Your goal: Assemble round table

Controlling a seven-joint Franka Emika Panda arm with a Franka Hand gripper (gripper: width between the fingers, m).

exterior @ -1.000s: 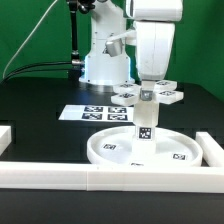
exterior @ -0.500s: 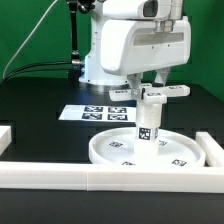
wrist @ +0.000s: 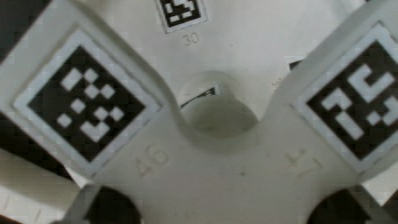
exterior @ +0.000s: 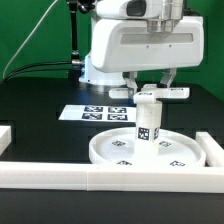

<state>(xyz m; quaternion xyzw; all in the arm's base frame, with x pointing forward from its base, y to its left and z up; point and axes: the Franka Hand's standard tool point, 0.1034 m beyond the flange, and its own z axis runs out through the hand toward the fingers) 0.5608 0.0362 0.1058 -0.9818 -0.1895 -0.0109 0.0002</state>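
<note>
The large round rimmed disc (exterior: 105, 150) lies flat on the black table. The short tagged post (exterior: 146, 128) stands upright in the middle of it. The four-armed cross piece (exterior: 150, 95) sits level on top of the post. My gripper (exterior: 148, 85) comes down from above and is shut on the cross piece, one finger on each side of its hub. In the wrist view the cross piece (wrist: 222, 120) fills the picture with its tagged arms and the notch between two of them. My gripper (wrist: 222, 205) straddles it, with dark fingertips (wrist: 107, 205) at the edges.
The marker board (exterior: 95, 113) lies behind the disc toward the exterior view's left. A long white border rail (exterior: 120, 180) runs along the front, with short rail pieces at the left (exterior: 5, 135) and right (exterior: 215, 150). The arm's base (exterior: 100, 65) stands at the back.
My hand has turned about its vertical axis over the post, taking the cross piece round with it. Since half a second ago it has barely shifted. The disc and post have turned too.
</note>
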